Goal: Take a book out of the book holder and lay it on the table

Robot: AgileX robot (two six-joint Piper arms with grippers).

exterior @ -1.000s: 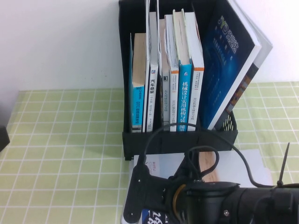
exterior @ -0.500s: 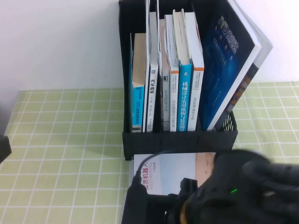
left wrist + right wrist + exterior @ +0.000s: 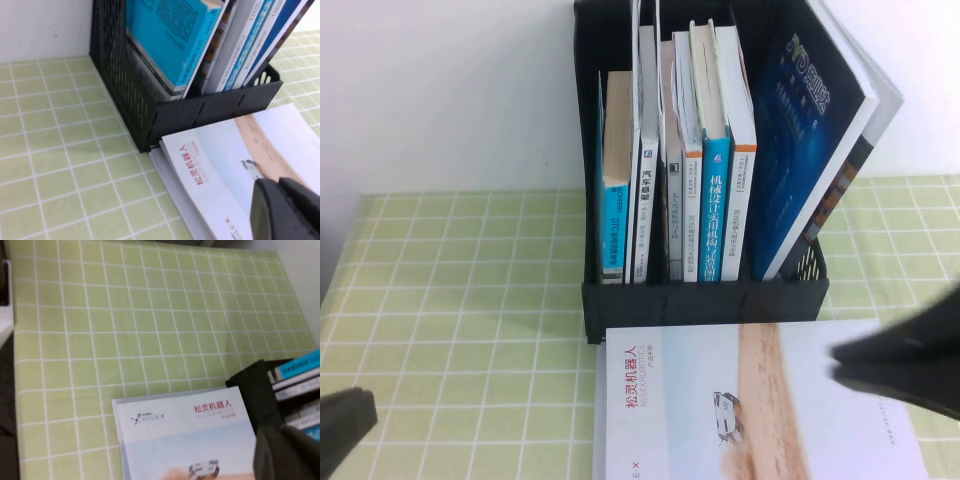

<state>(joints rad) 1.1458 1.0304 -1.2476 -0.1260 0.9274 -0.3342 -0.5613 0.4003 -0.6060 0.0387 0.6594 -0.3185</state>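
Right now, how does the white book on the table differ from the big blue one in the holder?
The white book lies flat on the table, cover up; the blue book stands leaning in the holder. The white one is pale with a beige stripe and red title; the blue one is dark with light blue lettering. Both are large and thin. Neither hand holds either book: the right hand is shut over the white book's right side, and the left hand is at the table's near left.

A plain white wall (evenly lit, unmarked) rises directly behind the surface's far edge.
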